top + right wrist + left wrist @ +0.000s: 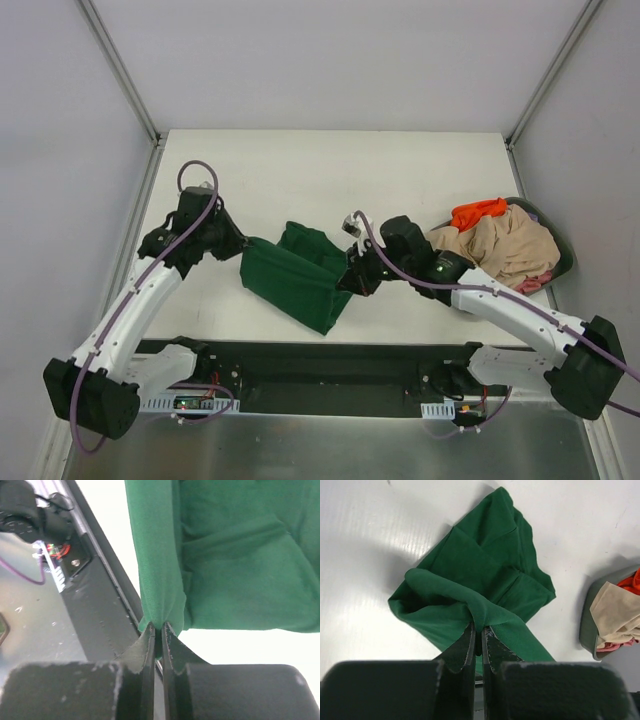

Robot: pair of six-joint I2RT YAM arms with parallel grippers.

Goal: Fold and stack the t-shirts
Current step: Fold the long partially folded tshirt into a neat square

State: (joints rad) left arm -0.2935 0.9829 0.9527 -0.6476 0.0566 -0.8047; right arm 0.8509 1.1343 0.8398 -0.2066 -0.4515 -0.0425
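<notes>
The dark green t-shirt [298,276] is held up over the white table between my two arms. My left gripper [243,245] is shut on its left edge; in the left wrist view the cloth [480,585] runs out from the closed gripper [479,630]. My right gripper [347,282] is shut on its right edge; in the right wrist view the cloth [225,555] hangs pinched at the gripper [158,629]. The beige t-shirt [505,250], the orange one [476,212] and a bit of the pink one [538,283] lie heaped in the basket at the right.
The dark round basket [560,262] stands at the table's right edge and shows in the left wrist view [590,625]. A black rail [330,362] runs along the near edge, close under the shirt's lower corner. Grey walls enclose the table [330,180] on three sides.
</notes>
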